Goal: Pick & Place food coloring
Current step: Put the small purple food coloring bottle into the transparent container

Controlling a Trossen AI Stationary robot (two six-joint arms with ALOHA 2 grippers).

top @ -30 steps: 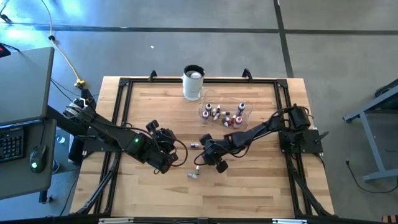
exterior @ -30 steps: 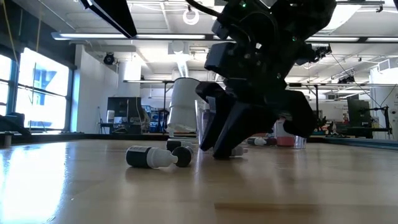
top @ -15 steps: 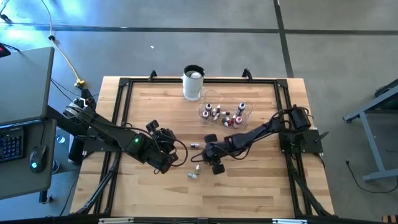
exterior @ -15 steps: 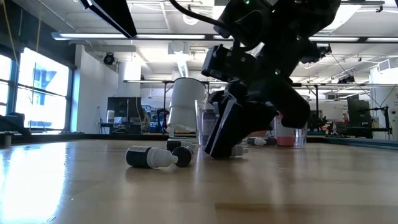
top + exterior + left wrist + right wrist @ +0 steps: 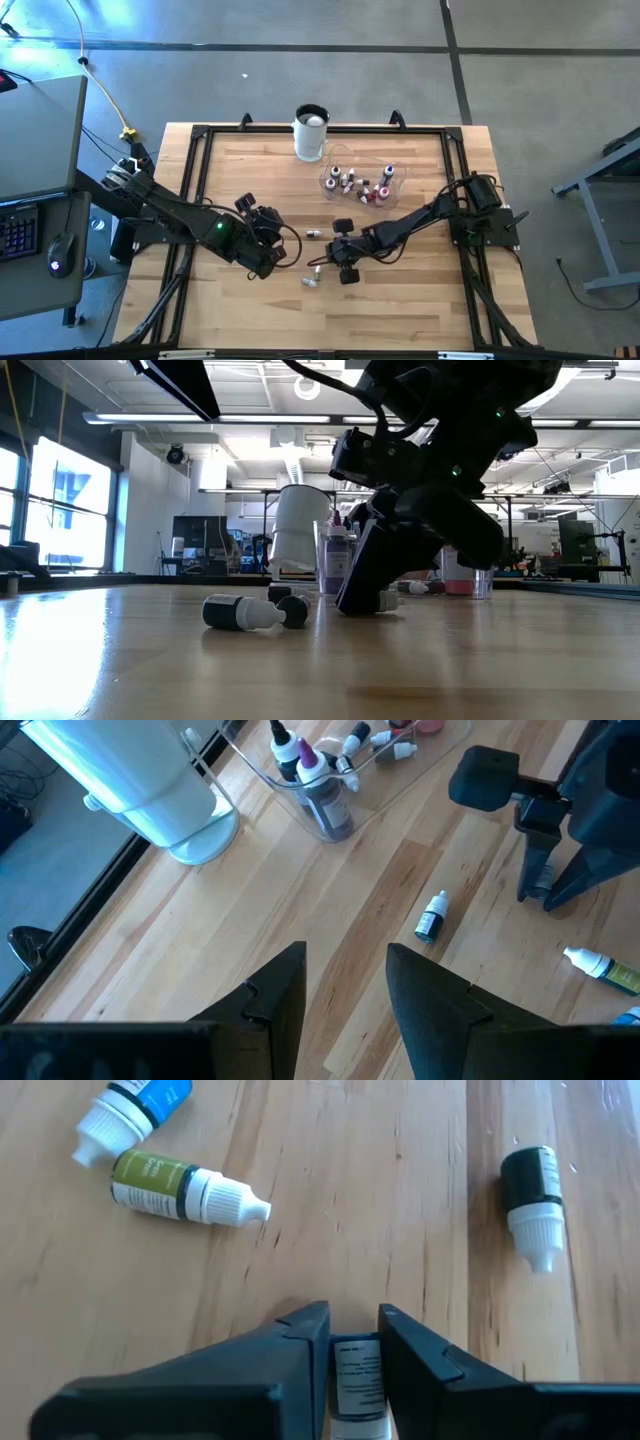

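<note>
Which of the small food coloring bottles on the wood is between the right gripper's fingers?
The bottle with the white label, clamped between the right gripper fingers. The blue bottle, the olive-green bottle and the dark bottle lie loose on the table, apart from it.

Between my right end effector (image 5: 345,1342) fingers, the little bottle (image 5: 357,1385) shows its dark body, white label and the start of its white cap, and the picture's edge cuts it off. From above it cannot be seen under my arm. The blue bottle (image 5: 130,1112) runs off the frame. The bottles in the clear bowl (image 5: 345,189) are too small to count.
</note>
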